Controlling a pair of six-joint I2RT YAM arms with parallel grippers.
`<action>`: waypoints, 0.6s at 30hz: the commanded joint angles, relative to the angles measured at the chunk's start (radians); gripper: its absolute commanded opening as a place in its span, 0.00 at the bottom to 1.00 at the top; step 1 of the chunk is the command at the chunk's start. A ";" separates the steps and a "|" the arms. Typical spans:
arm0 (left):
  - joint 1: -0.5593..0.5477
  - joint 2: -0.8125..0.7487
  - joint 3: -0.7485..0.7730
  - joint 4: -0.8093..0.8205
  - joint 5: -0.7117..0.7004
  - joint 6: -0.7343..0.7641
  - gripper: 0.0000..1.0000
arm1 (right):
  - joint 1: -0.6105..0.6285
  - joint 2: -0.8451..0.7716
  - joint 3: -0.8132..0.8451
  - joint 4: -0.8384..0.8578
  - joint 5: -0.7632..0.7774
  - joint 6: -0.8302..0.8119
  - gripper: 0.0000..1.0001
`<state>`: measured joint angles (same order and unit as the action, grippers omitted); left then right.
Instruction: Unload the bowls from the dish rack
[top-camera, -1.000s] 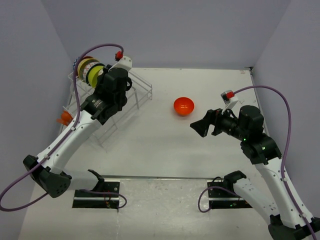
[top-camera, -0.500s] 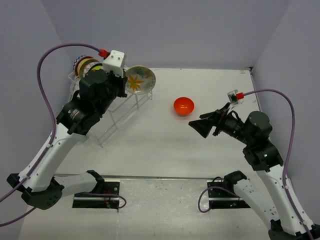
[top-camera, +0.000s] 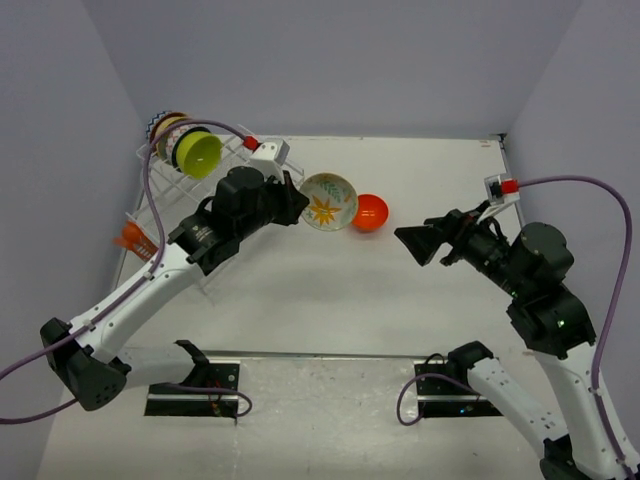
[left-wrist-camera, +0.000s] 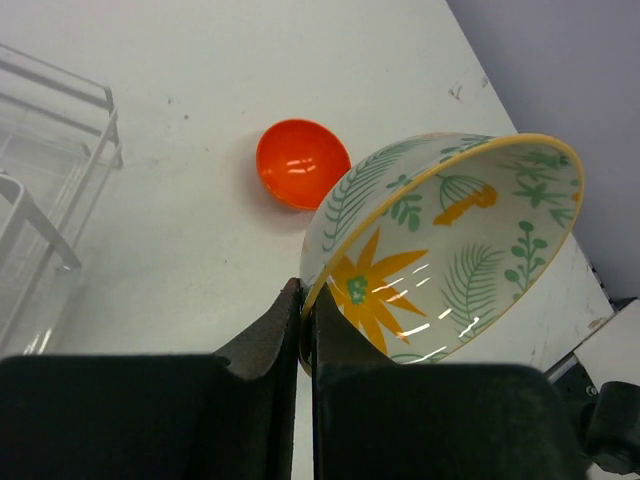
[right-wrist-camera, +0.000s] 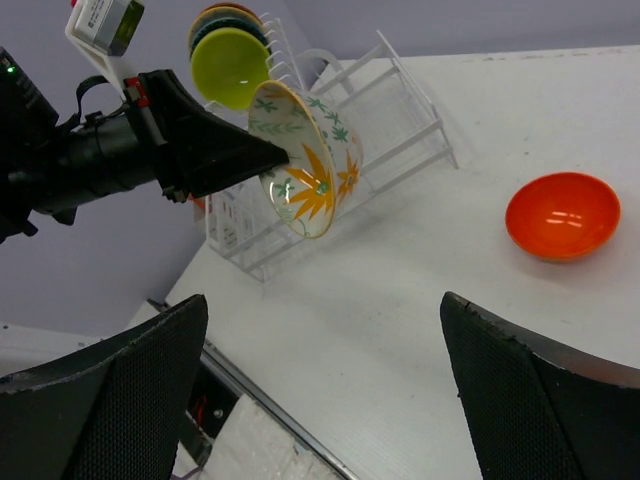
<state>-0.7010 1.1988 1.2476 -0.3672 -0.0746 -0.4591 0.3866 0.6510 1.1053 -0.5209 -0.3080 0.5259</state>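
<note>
White tabletop (top-camera: 330, 290), grey walls. Left gripper (left-wrist-camera: 305, 296) pinched shut on rim of glazed white leaf-patterned bowl (left-wrist-camera: 450, 250), tilted above table beside plain orange-red bowl (top-camera: 369, 212). Right gripper (top-camera: 420, 243) wide open, empty. Lime-green bowl (top-camera: 200, 154) stands in clear wire dish rack (top-camera: 160, 183). Bowls likely rigid, light, slick and chippable; rim grip suits.

We see 1 dish rack (top-camera: 178, 186). Bowls: 1 leaf-pattern bowl (top-camera: 328, 201) in left gripper (top-camera: 303, 205) jaws, 1 orange bowl (top-camera: 371, 211) just beyond them, 1 lime bowl (top-camera: 200, 154) racked, rest behind it uncountable.
</note>
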 joint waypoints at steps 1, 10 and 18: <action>-0.014 -0.012 -0.023 0.189 -0.005 -0.136 0.00 | 0.009 0.021 0.033 -0.097 0.082 -0.056 0.99; -0.043 -0.008 -0.066 0.212 -0.042 -0.225 0.00 | 0.008 -0.119 -0.133 0.177 -0.039 0.034 0.99; -0.067 0.021 -0.112 0.218 -0.076 -0.277 0.00 | 0.011 0.047 -0.001 -0.054 0.072 -0.026 0.99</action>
<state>-0.7506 1.2182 1.1305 -0.2550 -0.1318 -0.6827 0.3927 0.6621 1.0729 -0.5079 -0.2947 0.5270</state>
